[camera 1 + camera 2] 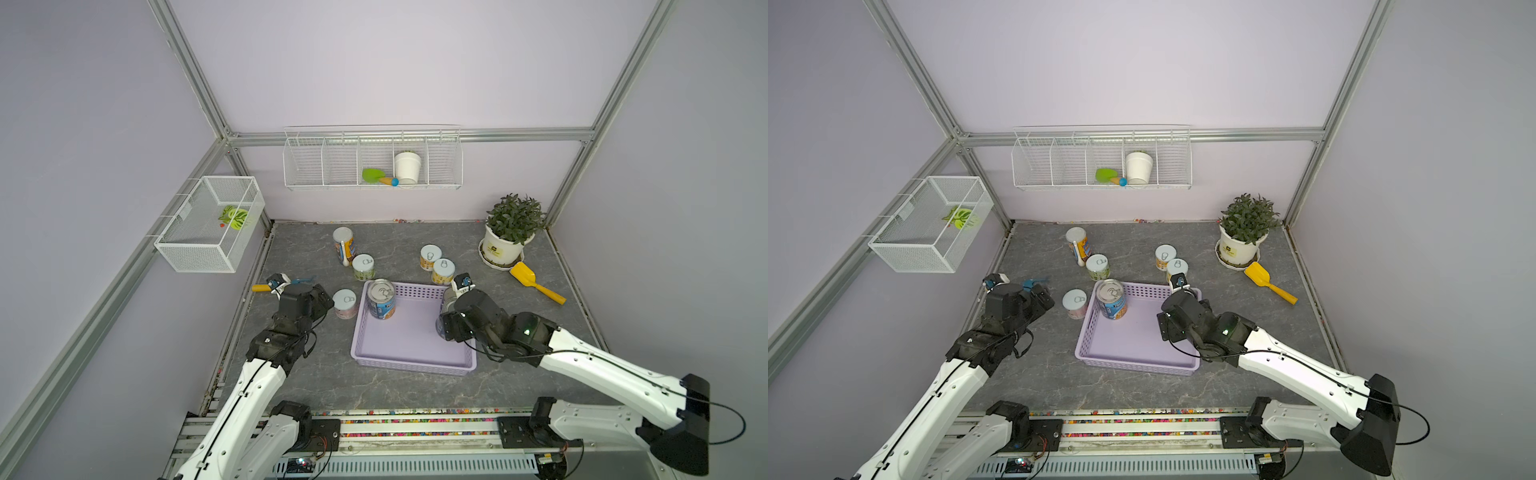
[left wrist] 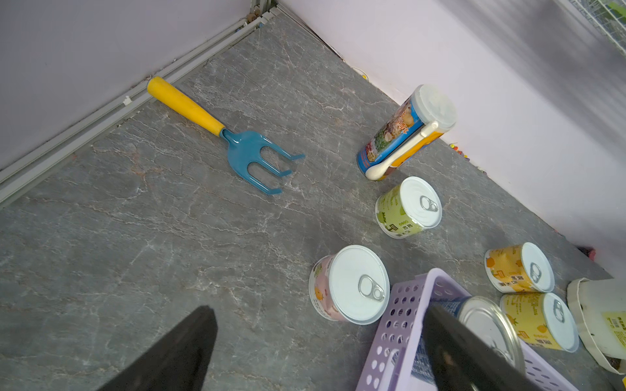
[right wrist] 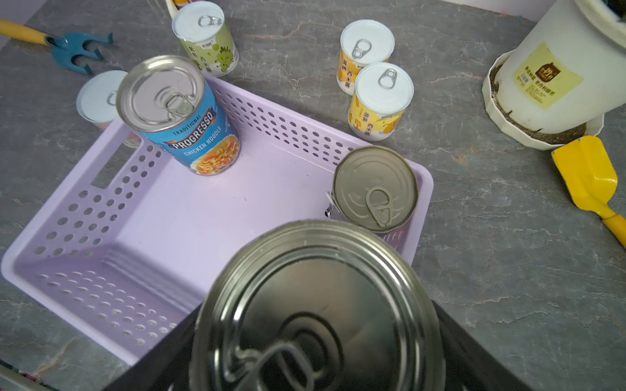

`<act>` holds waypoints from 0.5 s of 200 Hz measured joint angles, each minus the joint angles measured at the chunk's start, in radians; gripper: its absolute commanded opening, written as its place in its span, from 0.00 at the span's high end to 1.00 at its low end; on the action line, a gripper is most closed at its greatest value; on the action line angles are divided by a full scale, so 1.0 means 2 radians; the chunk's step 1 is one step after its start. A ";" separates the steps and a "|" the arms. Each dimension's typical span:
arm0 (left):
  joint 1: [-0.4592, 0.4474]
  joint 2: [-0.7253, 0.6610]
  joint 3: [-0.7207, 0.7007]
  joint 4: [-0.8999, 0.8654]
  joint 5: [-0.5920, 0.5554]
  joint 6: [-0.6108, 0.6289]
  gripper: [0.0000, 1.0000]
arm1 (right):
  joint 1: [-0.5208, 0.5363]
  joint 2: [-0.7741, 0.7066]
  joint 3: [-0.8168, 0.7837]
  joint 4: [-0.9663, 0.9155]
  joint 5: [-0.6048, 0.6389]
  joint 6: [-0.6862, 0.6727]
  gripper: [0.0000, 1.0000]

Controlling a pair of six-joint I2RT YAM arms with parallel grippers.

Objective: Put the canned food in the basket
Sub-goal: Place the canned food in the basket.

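Observation:
The lavender basket (image 1: 411, 365) (image 3: 169, 220) lies mid-table. A blue-labelled can (image 1: 381, 299) (image 3: 179, 115) stands in its far left corner and a silver-topped can (image 3: 374, 189) in its far right corner. My right gripper (image 1: 446, 326) (image 3: 318, 355) is shut on another silver-topped can (image 3: 318, 304), held over the basket's right side. Left of the basket my left gripper (image 1: 309, 301) (image 2: 321, 309) hangs open and empty by a pink can (image 1: 345, 303) (image 2: 352, 284). On the table behind stand a green can (image 1: 363, 267), two yellow cans (image 1: 430, 257) (image 1: 443, 271) and a tall can (image 1: 343, 245).
A potted plant (image 1: 505, 245) and a yellow shovel (image 1: 536, 282) are at the back right. A blue hand fork (image 2: 250, 155) lies by the left wall. White wire baskets hang on the back wall (image 1: 372, 160) and the left wall (image 1: 208, 224).

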 measured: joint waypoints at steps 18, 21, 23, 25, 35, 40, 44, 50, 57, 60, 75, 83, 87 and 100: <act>0.000 0.001 0.000 0.000 0.002 0.000 0.01 | 0.000 0.011 -0.006 0.004 0.008 0.008 0.56; 0.000 0.001 0.000 0.000 0.003 0.000 0.01 | 0.000 0.013 -0.007 0.004 0.010 0.010 0.56; 0.000 0.001 0.000 0.000 0.003 0.000 0.01 | 0.000 0.014 -0.008 0.005 0.011 0.010 0.56; 0.000 0.001 0.000 0.000 0.004 0.000 0.01 | 0.000 0.016 -0.009 0.006 0.013 0.011 0.56; 0.000 0.001 0.000 0.000 0.004 0.000 0.01 | 0.000 0.022 -0.014 0.009 0.019 0.014 0.56; 0.000 0.001 0.000 0.000 0.004 0.000 0.01 | 0.000 0.026 -0.015 0.010 0.022 0.015 0.56; 0.000 0.001 0.000 0.000 0.004 0.000 0.01 | 0.000 0.029 -0.015 0.011 0.024 0.016 0.56; 0.000 0.001 0.000 0.000 0.004 0.000 0.01 | 0.000 0.036 -0.016 0.013 0.027 0.018 0.56; 0.000 0.001 0.000 0.000 0.004 0.000 0.01 | 0.000 0.043 -0.016 0.015 0.030 0.019 0.56; 0.000 0.001 0.000 0.000 0.004 0.000 0.01 | 0.000 0.047 -0.016 0.016 0.032 0.020 0.56; 0.000 0.001 0.000 0.000 0.004 0.000 0.01 | 0.000 0.061 -0.016 0.023 0.036 0.023 0.55; 0.000 0.001 0.000 0.000 0.004 0.000 0.01 | -0.001 0.068 -0.016 0.027 0.037 0.023 0.56; 0.000 0.001 0.000 0.000 0.004 0.000 0.01 | -0.001 0.071 -0.016 0.029 0.037 0.024 0.55; 0.000 0.001 0.000 0.000 0.004 0.000 0.01 | -0.002 0.077 -0.020 0.038 0.038 0.025 0.55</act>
